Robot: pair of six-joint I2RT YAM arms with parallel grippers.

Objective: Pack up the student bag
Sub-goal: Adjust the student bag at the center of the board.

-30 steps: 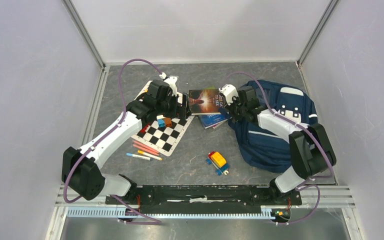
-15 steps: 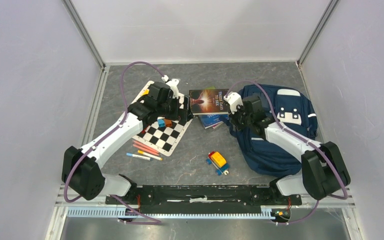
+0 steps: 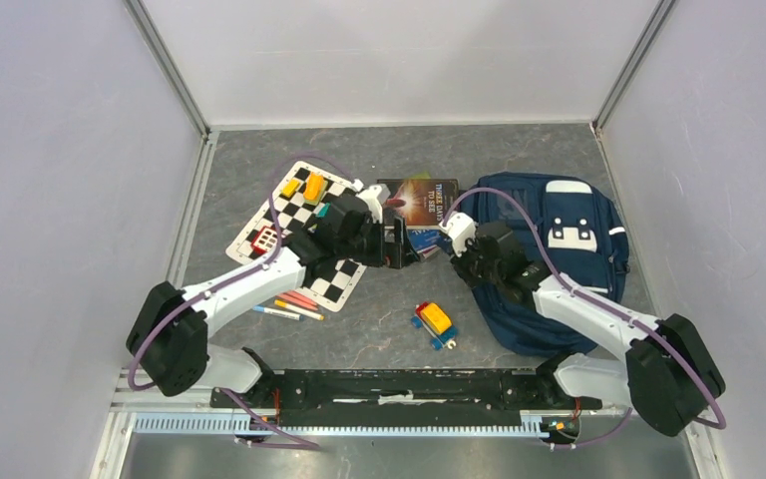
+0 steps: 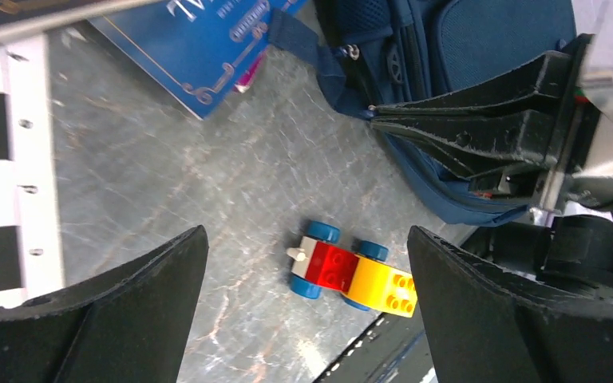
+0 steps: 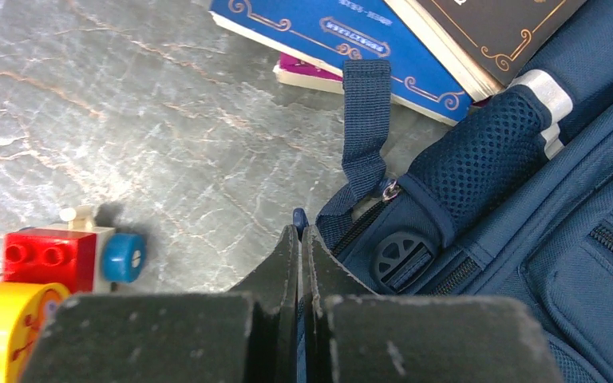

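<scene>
Biggest thing first: your student bag (image 3: pixel 588 264) lies flat along the right edge of the tabletop with its zip corner turned toward the middle. That makes sense to me, since that's where the loose stuff sits. Next down, the chessboard mat (image 3: pixel 334 282) is over on the far-left side with a few bricks on it. The stack of books (image 3: pixel 424 200) sits mid-table toward the far edge, with the bag's little loop strap lying over the blue one, so they're a short slide from the opening. Your right gripper (image 5: pixel 299 231) has its jaws pressed together on a small blue bit at that zip corner. My guess is you're holding the pull or the fabric to work the mouth open, but I can't tell if the zip is open at all. Your left gripper (image 4: pixel 305 235) hangs with its jaws wide apart and empty over the bare patch between the books and the toy car (image 3: pixel 435 324), so it looks ready to grab either one. The car is toward the near edge, just beside the bag. The markers (image 3: pixel 284 304) lie at the mat's near corner, well apart from the bag, so they probably go in last.
</scene>
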